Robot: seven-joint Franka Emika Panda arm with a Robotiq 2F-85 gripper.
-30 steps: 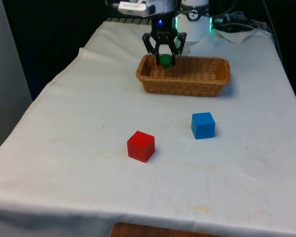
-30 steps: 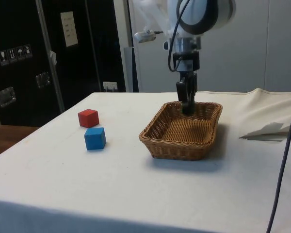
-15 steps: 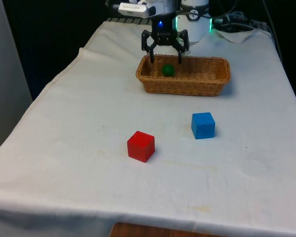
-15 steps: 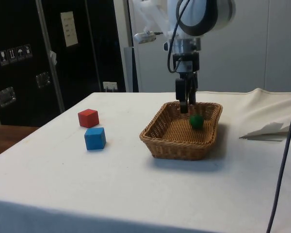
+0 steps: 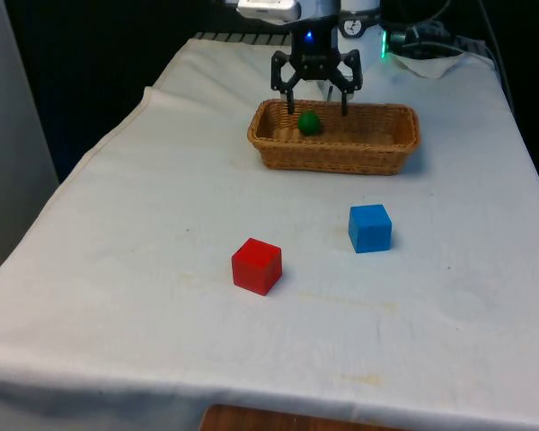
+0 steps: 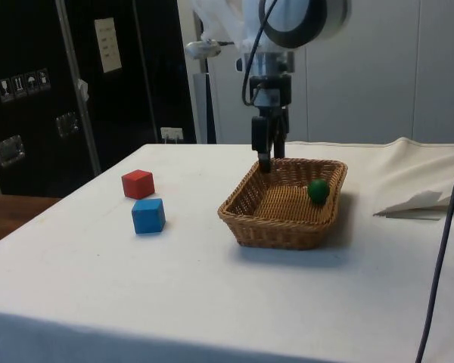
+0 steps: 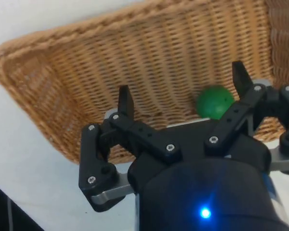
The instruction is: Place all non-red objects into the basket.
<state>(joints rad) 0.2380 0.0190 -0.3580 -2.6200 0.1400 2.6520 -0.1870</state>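
Observation:
A green ball lies loose inside the wicker basket, near its end on the front view's left. My gripper hangs open just above the basket, with nothing between its fingers and the ball apart from them. A blue cube sits on the cloth in front of the basket. A red cube stands beside it, towards the front view's left.
A crumpled fold of white cloth lies beyond the basket near the robot's base. The table's edges fall off on the front view's left and at the near side.
My gripper has opened and let go of the green ball, which dropped into the basket. The gripper then rose a little and shifted towards the front view's right.

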